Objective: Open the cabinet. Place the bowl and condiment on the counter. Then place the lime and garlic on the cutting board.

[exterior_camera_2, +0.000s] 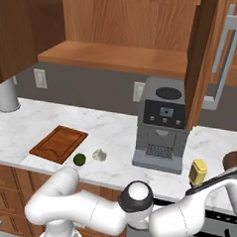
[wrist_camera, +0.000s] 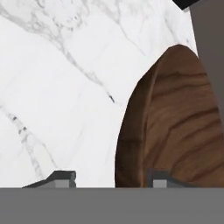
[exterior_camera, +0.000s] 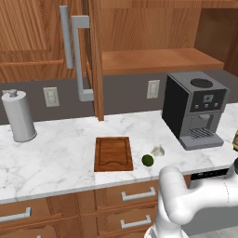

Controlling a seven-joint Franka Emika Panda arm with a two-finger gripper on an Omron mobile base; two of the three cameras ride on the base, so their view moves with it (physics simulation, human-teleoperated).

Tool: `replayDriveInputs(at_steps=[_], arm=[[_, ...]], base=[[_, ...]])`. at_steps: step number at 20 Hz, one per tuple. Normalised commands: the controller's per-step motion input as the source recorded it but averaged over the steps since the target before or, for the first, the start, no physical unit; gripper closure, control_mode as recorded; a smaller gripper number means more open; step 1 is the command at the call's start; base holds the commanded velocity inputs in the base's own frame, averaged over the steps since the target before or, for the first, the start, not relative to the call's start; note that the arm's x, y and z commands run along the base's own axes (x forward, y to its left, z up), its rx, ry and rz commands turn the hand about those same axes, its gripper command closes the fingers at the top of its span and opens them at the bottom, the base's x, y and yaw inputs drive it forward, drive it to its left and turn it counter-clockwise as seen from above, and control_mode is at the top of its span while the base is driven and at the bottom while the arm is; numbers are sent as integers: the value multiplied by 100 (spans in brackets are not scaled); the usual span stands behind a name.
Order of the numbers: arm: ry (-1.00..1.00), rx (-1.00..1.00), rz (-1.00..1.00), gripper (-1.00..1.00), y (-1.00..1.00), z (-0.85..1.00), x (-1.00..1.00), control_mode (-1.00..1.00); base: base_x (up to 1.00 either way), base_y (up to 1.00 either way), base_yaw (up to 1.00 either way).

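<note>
Setting the bowl down on the counter is the step you're in, and it looks close to finished. In the hand view your gripper has its two fingertips standing apart, one tip over bare marble and the other over the brown wood, straddling the bowl's rim. Whether either tip touches the wood, I can't tell from here, but nothing looks clamped.

Over on the right base view you get the brown edge of that bowl at the far right of the counter, just past the yellowish condiment bottle, which stands upright near the counter's front edge, to the right of the coffee machine. So both counter items appear placed. The cabinet is open, its door swung out edge-on, shelf bare as far as I can see.

What's left, by my reading, is the fruit work. The lime sits on the marble just right of the cutting board, not on it, and the garlic lies right beside the lime, a touch further back. Board is bare.

Your next move calls for lifting straight clear of the bowl rim without dragging it, then swinging well left across the coffee machine's front. The lime is round and will roll if nudged, so come down centred over it.
</note>
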Motion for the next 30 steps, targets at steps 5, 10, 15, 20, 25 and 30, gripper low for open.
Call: replayDriveInputs(at_steps=[5,10,15,20,25,30], arm=[[0,0,0,-100,0,28,0,-100],[0,0,0,-100,6,40,0,-100],[0,0,0,-100,19,29,-3,-100],[0,0,0,-100,30,18,-14,-100],[0,-2,0,-100,35,19,-25,-100],[0,-4,1,-100,44,20,-19,-100]], base=[[0,0,0],[0,0,0],[0,0,0],[0,0,0],[0,0,0],[0,0,0]])
